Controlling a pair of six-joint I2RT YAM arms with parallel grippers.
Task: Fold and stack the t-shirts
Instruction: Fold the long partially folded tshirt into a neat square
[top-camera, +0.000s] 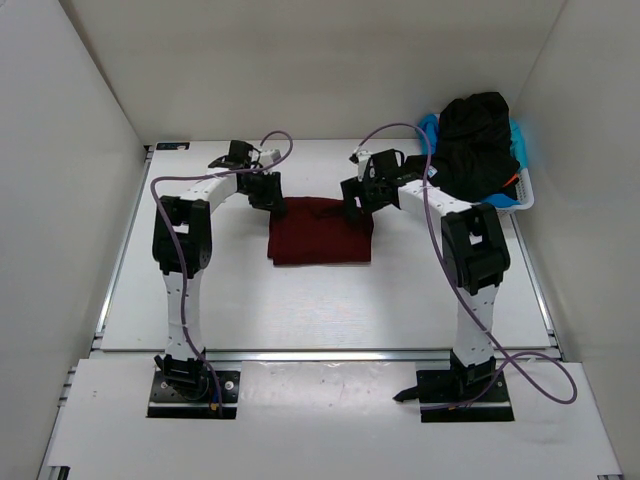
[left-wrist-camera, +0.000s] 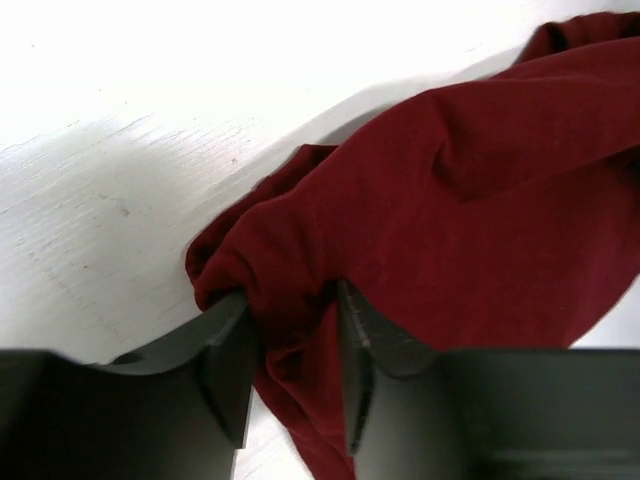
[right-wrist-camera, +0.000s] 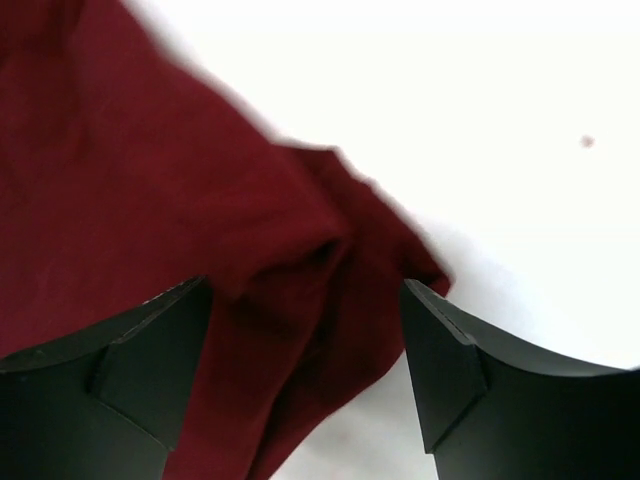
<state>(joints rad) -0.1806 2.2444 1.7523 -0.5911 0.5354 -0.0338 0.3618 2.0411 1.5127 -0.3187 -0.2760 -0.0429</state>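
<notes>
Both far corners of the dark red t-shirt (top-camera: 320, 235), lying folded at the middle of the table (top-camera: 200, 300), were attended: the left gripper (left-wrist-camera: 290, 312) pinched one bunched corner, the right gripper (right-wrist-camera: 305, 292) stood spread around the other, so a one-sided pull might skew the fold.

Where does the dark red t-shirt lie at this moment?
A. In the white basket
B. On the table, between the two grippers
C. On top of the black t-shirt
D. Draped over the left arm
B: the dark red t-shirt lies on the table, with the left gripper and right gripper at its far corners.
</notes>
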